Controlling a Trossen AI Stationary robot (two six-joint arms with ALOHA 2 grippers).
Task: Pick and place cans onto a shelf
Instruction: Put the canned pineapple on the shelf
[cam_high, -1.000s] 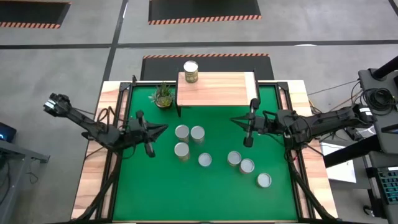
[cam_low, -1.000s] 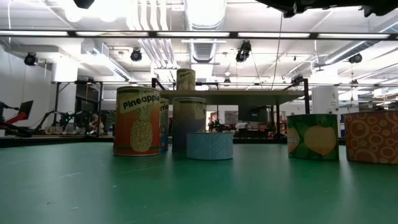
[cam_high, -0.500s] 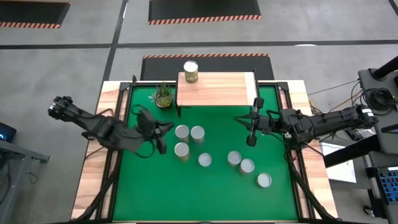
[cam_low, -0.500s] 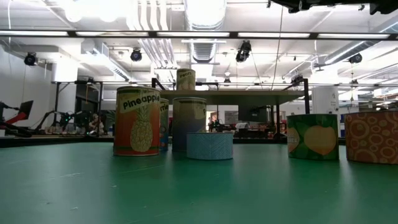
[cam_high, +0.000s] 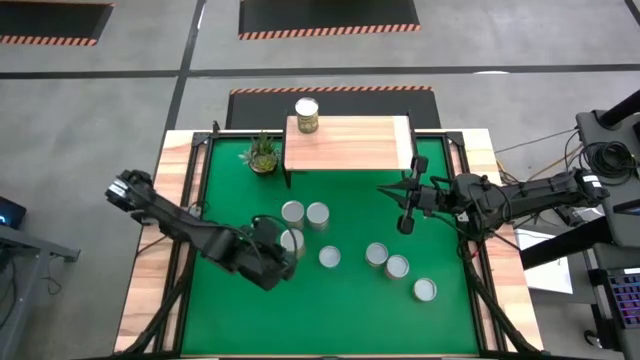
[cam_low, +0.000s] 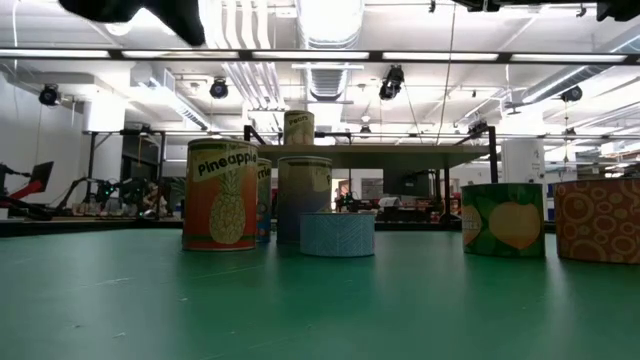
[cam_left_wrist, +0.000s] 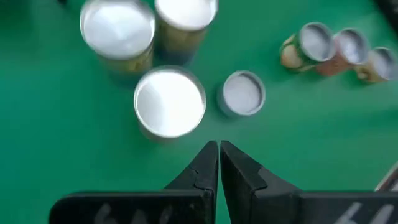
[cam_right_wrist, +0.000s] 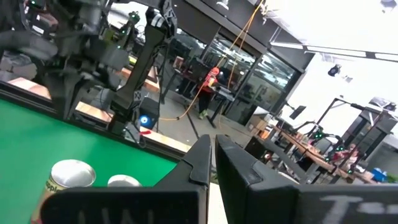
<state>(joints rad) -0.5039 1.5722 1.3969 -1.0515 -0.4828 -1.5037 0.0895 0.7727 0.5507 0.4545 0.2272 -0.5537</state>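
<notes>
Seven cans stand on the green mat (cam_high: 230, 310): three in a cluster (cam_high: 317, 214), a short one (cam_high: 329, 257), and three toward the right (cam_high: 397, 266). An eighth can (cam_high: 307, 115) stands on the pale wood shelf (cam_high: 350, 145). My left gripper (cam_high: 287, 255) is shut and empty. It points down just near of the cluster's nearest can (cam_left_wrist: 169, 102), above the mat. My right gripper (cam_high: 405, 197) is shut and empty, raised over the mat's right part in front of the shelf.
A small potted plant (cam_high: 263, 153) stands left of the shelf. In the low view the pineapple can (cam_low: 220, 193) and the short can (cam_low: 337, 234) stand before the shelf (cam_low: 375, 150). Bare mat lies along the near edge and at the left.
My left gripper has swung from the mat's left side toward the right and near edges and tipped to point down, ending over the cluster's nearest can. No can has moved.
</notes>
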